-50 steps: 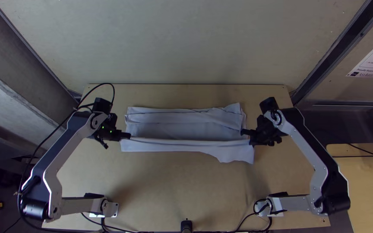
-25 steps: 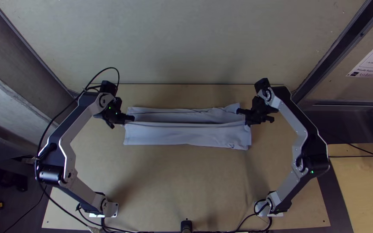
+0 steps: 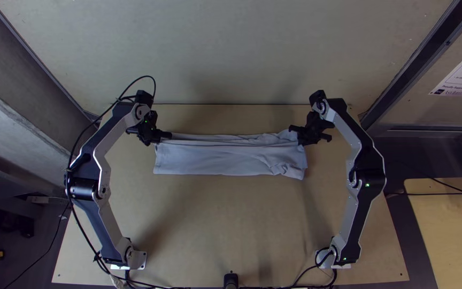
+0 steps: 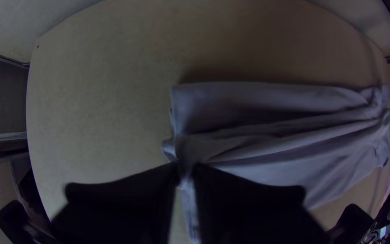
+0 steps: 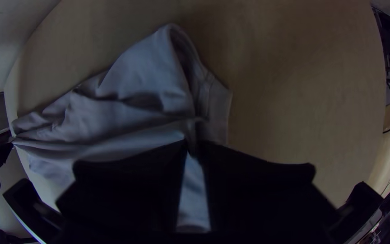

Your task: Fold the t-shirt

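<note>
The pale grey-blue t-shirt (image 3: 225, 158) lies as a long narrow folded strip across the table, wrinkled at its right end. At its far left corner is my left gripper (image 3: 168, 136), and at its far right end my right gripper (image 3: 293, 130). Seen from the left wrist, that gripper (image 4: 186, 169) is shut on a pinch of the t-shirt (image 4: 267, 140), with folds running away from it. From the right wrist, the other gripper (image 5: 195, 147) is likewise shut on the cloth (image 5: 136, 108), a looped fold standing beside the fingers.
Bare light wood of the table (image 3: 225, 225) stretches between the cloth and the arms' bases. A pale wall (image 3: 231, 53) rises behind the table's far edge. Black cables (image 3: 290, 286) run along the near edge, and a small black device (image 3: 231, 280) stands there.
Both grippers have moved toward the table's far edge, drawing the t-shirt's near layer over the rest. The open-looking trough in the cloth has narrowed into a flatter, slimmer strip.
</note>
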You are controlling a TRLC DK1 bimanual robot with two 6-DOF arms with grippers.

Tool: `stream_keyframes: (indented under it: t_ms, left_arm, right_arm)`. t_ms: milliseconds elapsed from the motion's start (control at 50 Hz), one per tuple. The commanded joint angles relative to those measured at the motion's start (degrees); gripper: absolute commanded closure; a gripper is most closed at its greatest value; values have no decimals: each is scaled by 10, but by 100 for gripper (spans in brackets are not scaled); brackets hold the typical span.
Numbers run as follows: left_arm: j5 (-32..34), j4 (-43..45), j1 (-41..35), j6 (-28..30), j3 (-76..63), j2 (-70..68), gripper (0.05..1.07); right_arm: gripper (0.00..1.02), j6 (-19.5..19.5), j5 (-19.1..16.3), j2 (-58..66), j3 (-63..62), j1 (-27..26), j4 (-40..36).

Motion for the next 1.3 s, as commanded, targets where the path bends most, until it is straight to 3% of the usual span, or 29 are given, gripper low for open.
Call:
stream_keyframes:
  t_ms: [0,120,220,340,480,600,920,1280]
  left_arm:
    - [-12,5,8,-14,10,22,10]
    - [7,30,23,-36,10,13,10]
    - [61,31,38,-51,9,-6,10]
    - [106,31,56,-64,-6,-32,10]
    - [155,32,81,-68,-35,-61,10]
    - [244,43,118,-68,-71,-86,10]
    - [387,85,203,-27,-164,-94,10]
    - [446,122,228,24,-192,-23,10]
  right_arm:
    - [22,-10,9,34,32,-10,-13]
    - [6,-21,31,33,36,-16,-17]
    - [3,-20,81,7,30,-15,-18]
    - [3,-16,110,-40,21,-19,-11]
    - [3,-14,109,-105,17,-25,-10]
    - [3,-15,108,-152,17,-26,-10]
    - [3,-16,90,-264,15,-25,-10]
    - [3,-20,79,-346,-35,-39,-10]
